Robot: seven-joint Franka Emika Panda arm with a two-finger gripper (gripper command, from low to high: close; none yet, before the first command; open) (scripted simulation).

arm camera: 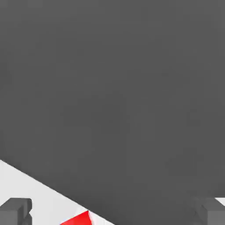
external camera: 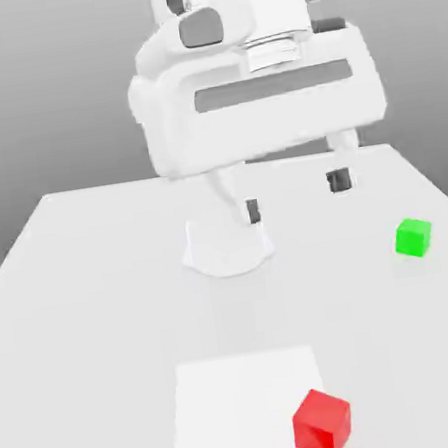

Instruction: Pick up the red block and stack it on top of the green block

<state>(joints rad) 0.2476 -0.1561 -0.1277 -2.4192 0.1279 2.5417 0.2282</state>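
Nothing done yet — the gripper [external camera: 296, 198] hangs wide open and empty, well above the red block [external camera: 322, 424]; the green block [external camera: 413, 237] sits apart, bare — grasping, lifting, stacking remain.

White table [external camera: 76, 290], perhaps brighter patch [external camera: 235, 408].

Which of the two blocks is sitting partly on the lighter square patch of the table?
The red block, at the patch's corner nearest the camera. The green block sits apart on plain table, toward the exterior view's right.
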